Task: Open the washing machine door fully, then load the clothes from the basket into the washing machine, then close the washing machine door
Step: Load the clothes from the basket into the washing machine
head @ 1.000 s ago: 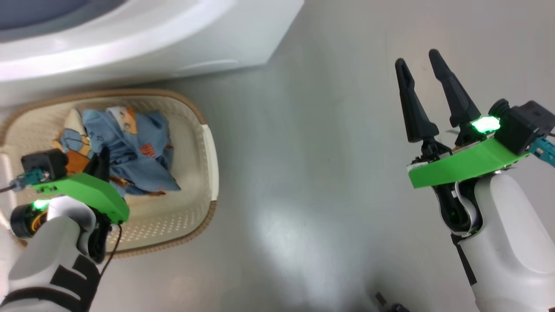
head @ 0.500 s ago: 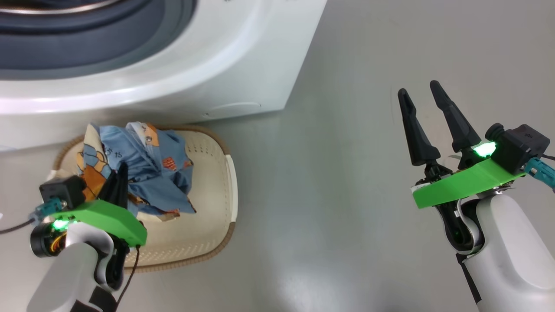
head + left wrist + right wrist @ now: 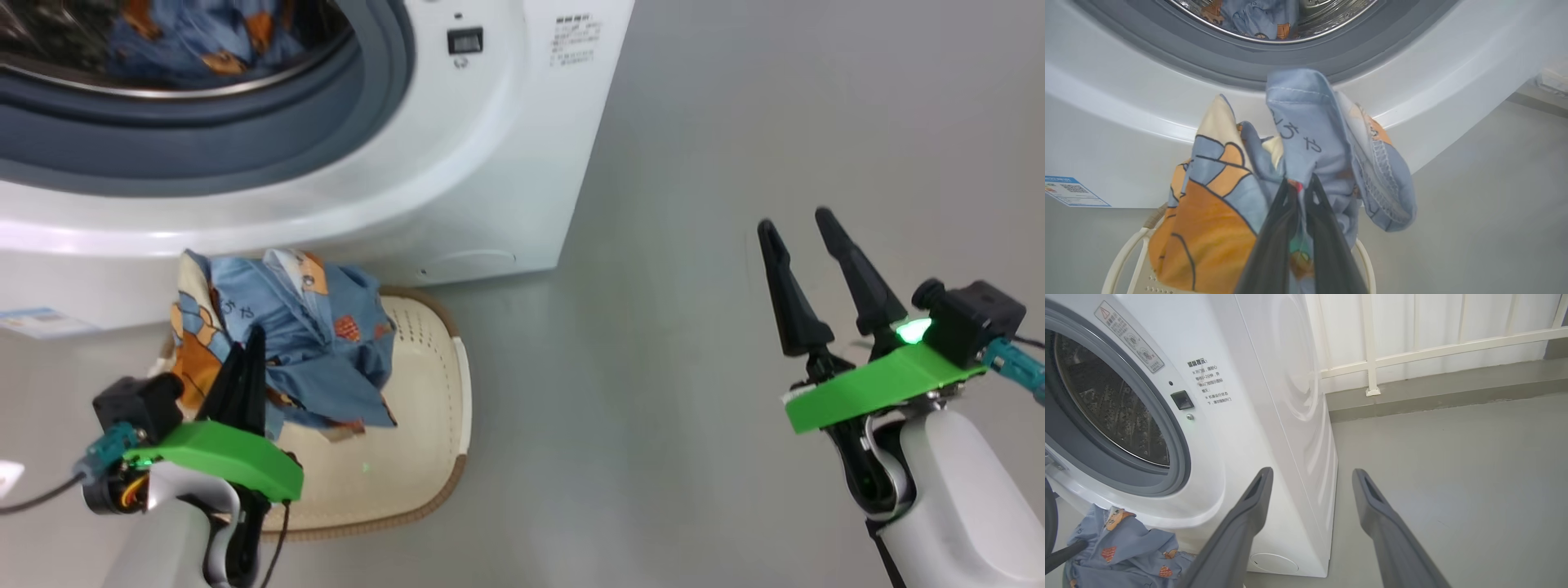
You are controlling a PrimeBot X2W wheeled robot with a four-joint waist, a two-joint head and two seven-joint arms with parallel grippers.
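left tool (image 3: pixel 1301 183) clamps clothes (image 3: pixel 1306 122) | right tool (image 3: pixel 793 220) spread, empty | basket (image 3: pixel 424 367) beneath, washing machine (image 3: pixel 506 122) ahead

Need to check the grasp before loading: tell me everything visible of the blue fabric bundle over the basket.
The crumpled light blue fabric bundle printed with orange cartoon bears looks soft, with cream patches and stitched hems. It is held over the cream perforated plastic basket, before the white washing machine, pinched by the left gripper, whose dark fingers are shut on a fold.

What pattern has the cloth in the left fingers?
The cloth is light blue with orange cartoon prints; left wrist view.
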